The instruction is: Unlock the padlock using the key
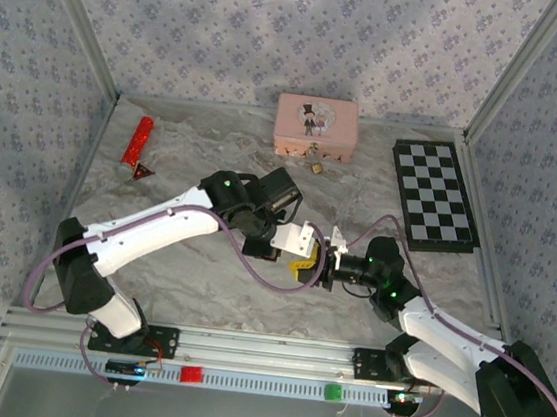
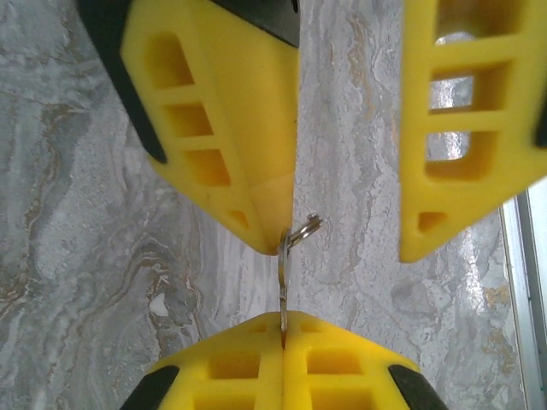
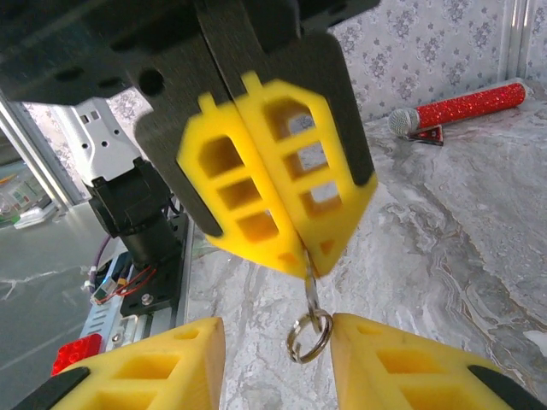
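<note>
A small metal key (image 2: 283, 286) with a split ring (image 3: 308, 335) is pinched by its blade between the yellow fingers of my left gripper (image 2: 283, 318), which is shut on it. My right gripper (image 3: 278, 329) is open, one finger on each side of the ring. The ring lies against its right-hand finger (image 3: 385, 359). Both grippers meet at mid-table: left gripper (image 1: 278, 247), right gripper (image 1: 320, 264). The tiny brass padlock (image 1: 316, 169) lies far off on the table, just in front of the pink box (image 1: 315, 127).
A red glitter microphone (image 1: 137, 142) lies at the back left, also seen as the red stick (image 3: 457, 107). A chessboard (image 1: 433, 194) lies at the right. Patterned walls close in three sides; an aluminium rail (image 1: 272, 354) runs along the near edge.
</note>
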